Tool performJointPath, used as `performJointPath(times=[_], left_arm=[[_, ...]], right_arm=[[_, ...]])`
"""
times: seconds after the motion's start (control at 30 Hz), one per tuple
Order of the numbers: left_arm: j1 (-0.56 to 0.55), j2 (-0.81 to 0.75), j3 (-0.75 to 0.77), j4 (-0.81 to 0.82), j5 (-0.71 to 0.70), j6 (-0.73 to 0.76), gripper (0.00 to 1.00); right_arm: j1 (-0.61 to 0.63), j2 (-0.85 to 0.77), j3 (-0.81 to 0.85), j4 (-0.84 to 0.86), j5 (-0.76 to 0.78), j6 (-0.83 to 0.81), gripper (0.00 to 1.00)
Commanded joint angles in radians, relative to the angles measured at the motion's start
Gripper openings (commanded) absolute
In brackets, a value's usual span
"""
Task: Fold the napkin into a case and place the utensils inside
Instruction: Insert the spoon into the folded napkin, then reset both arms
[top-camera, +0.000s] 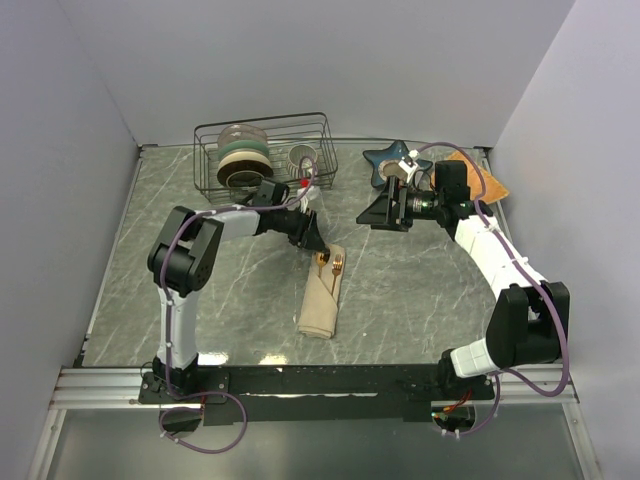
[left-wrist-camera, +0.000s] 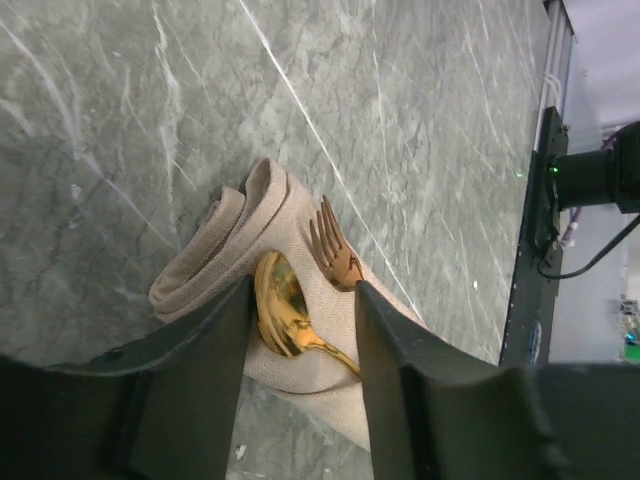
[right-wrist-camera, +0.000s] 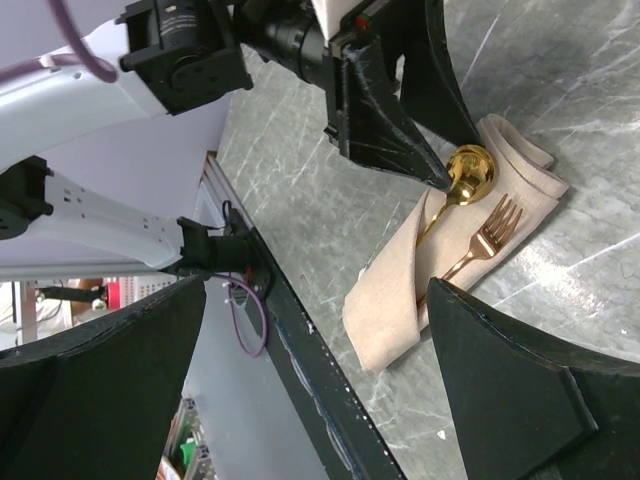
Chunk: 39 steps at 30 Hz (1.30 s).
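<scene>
Grey marble-look desk (top-camera: 420, 300), smooth and hard. Mid-desk, toward the near edge: case (top-camera: 320, 305), beige cloth, soft, limp, rolled at its far end. Likely shifts easily, so pinch a folded edge. Spoon (left-wrist-camera: 280, 305) and fork (left-wrist-camera: 335, 250): thin gold metal, stiff, light, prob. slick. Heads poke out at the far end, handles tucked in; grip at the neck. Left gripper (left-wrist-camera: 302, 288) part-open, straddling the spoon bowl, not clamped. Right gripper (right-wrist-camera: 318, 300) wide, empty, apart to the right. Far edge: wire rack (top-camera: 210, 170) w/ dishes. Far right corner: orange woven mat (top-camera: 492, 185).

Bright, even light from above, soft shadows, and wrist-view foregrounds that look slightly blurred.
</scene>
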Motion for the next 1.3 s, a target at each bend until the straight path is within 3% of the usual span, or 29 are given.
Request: performJointPath(times=[0.0,0.23,0.33,0.37,0.57,0.67,0.73,0.83,0.93,1.07,1.27], left_arm=[[-0.005,-0.114,0.027,-0.002,-0.042,0.06,0.53],[-0.005,-0.259,0.039,-0.053,-0.211,0.167,0.73],[-0.005,-0.344,0.039,-0.079,-0.312,0.207,0.89],[-0.005,-0.377,0.047,-0.094,-0.335,0.212,0.99],[0.012,-0.408,0.303,-0.472,-0.467,0.278,0.99],[0.085,-0.399,0.39,-0.64,-0.427,0.232,0.99],[0.186,-0.379,0.436,-0.723,-0.333,0.215,1.0],[0.304,-0.379,0.486,-0.827,-0.312,0.184,0.99],[0.366,-0.428,0.432,-0.834,-0.418,0.143,0.99],[0.383,-0.525,0.244,-0.783,-0.559,0.132,0.99],[0.38,-0.647,0.021,-0.668,-0.607,0.132,1.0]], right_arm=[[-0.006,0.008,0.066,0.01,-0.012,-0.009,1.0],[-0.007,0.02,0.144,-0.071,0.03,-0.096,1.0],[-0.009,0.012,0.181,-0.111,0.06,-0.157,1.0],[-0.01,0.006,0.188,-0.119,0.084,-0.18,1.0],[-0.064,-0.044,0.254,-0.213,0.21,-0.271,1.0],[-0.108,-0.077,0.232,-0.237,0.27,-0.277,1.0],[-0.16,-0.093,0.216,-0.276,0.322,-0.286,1.0],[-0.184,-0.167,0.143,-0.268,0.394,-0.331,1.0],[-0.188,-0.271,0.029,-0.221,0.494,-0.372,1.0],[-0.188,-0.346,-0.092,-0.207,0.583,-0.386,1.0],[-0.188,-0.399,-0.18,-0.191,0.621,-0.386,1.0]])
